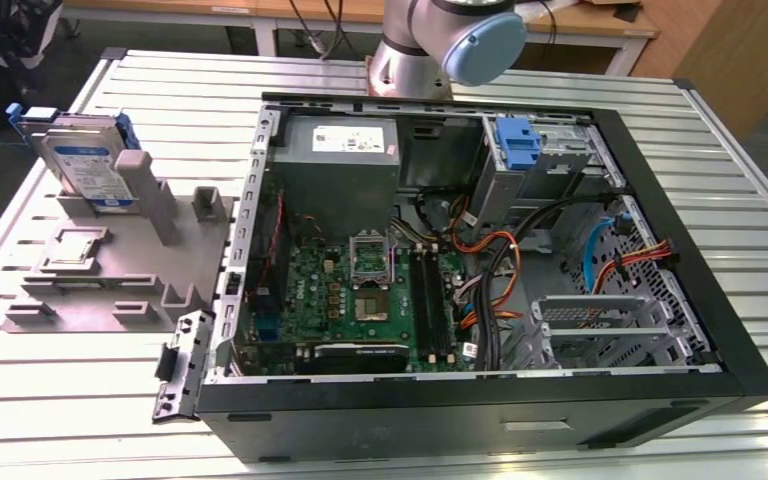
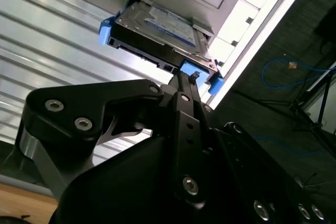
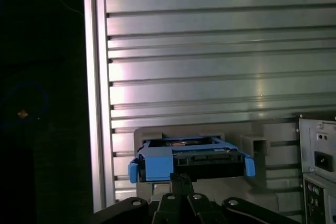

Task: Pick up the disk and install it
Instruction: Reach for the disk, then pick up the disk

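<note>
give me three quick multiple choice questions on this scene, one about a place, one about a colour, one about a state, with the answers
1. Where is the disk in the exterior view?
A. on the floor
B. standing in the gray holder at the exterior view's left
C. in a person's hand

2. What colour is the disk's plastic carrier?
A. red
B. blue
C. yellow

3. What state is the computer case in?
A. closed, side panel on
B. open, insides showing
C. wrapped in plastic

Answers:
1 B, the disk stands on edge in the holder, beside the case.
2 B, the blue frame around the drive shows in both wrist views.
3 B, the motherboard lies exposed.
</note>
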Tool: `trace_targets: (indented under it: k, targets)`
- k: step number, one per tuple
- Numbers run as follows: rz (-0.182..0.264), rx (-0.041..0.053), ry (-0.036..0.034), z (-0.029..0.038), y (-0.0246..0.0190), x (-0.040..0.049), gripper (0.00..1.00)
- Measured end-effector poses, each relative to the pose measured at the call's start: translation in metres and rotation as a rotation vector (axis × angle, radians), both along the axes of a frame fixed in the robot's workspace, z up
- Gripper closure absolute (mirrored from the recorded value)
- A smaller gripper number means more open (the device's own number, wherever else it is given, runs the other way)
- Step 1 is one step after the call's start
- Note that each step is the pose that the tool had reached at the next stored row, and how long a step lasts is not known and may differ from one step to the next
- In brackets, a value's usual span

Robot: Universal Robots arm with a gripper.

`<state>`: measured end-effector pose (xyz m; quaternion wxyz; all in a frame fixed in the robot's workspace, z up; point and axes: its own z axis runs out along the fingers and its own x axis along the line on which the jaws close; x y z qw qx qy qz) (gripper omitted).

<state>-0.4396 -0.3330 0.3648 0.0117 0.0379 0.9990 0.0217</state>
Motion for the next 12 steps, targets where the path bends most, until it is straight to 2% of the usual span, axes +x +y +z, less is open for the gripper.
trace_targets:
  k: [12]
  targets:
    - [0.000,-0.0001,0.0001,-0.0002,-0.0009,-0.0024,0.90]
